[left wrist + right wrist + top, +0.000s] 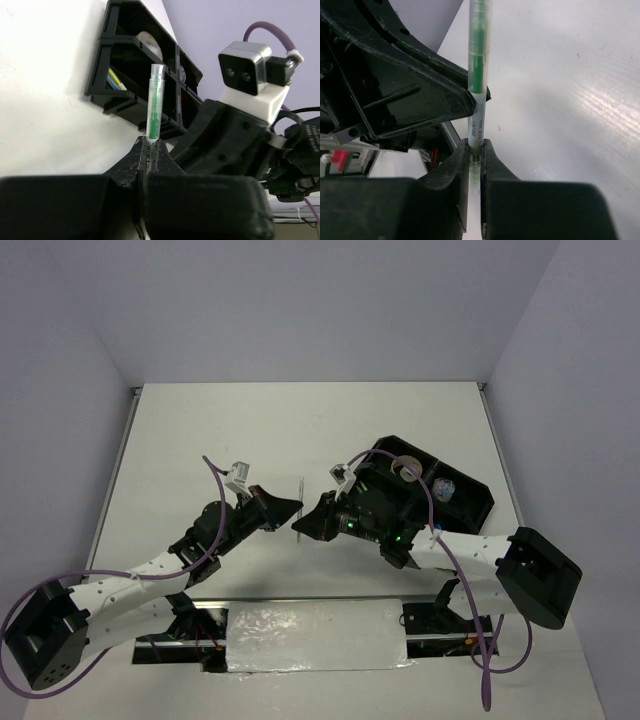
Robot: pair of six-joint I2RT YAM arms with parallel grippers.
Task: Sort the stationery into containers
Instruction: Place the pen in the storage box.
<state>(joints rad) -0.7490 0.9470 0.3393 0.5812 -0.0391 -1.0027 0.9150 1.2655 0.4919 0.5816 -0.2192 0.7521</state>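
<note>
1. 2 claws, both mine, meet tip to tip over the middle of the white table (300, 420), with 1 pen (301, 498) caught between them.
2. My left claw (148, 146) is pressed together near the pen's middle. Its 2 fingers pinch the barrel, and much of the pen's length sticks out beyond them.
3. My right claw (476, 150) pinches the same pen just beside the left claw's grip. 1 finger touches each side of the barrel, and I can see no gap.
4. The pen has a clear barrel with a green core and small dark print on a white band. It is held above the table. In the top view it shows as a thin line running away from my bases, and I cannot tell how steeply it tilts.
5. The black tray (478, 502) lies on the table to my right, past my right arm and well apart from the pen.
6. A clear tape roll (407, 470) sits in 1 far compartment of the tray. In my left wrist view, yellow pens (116, 80) lie in another compartment.
7. My right arm's wrist camera (247, 67), a silver box on a white mount, shows in my left wrist view.
</note>
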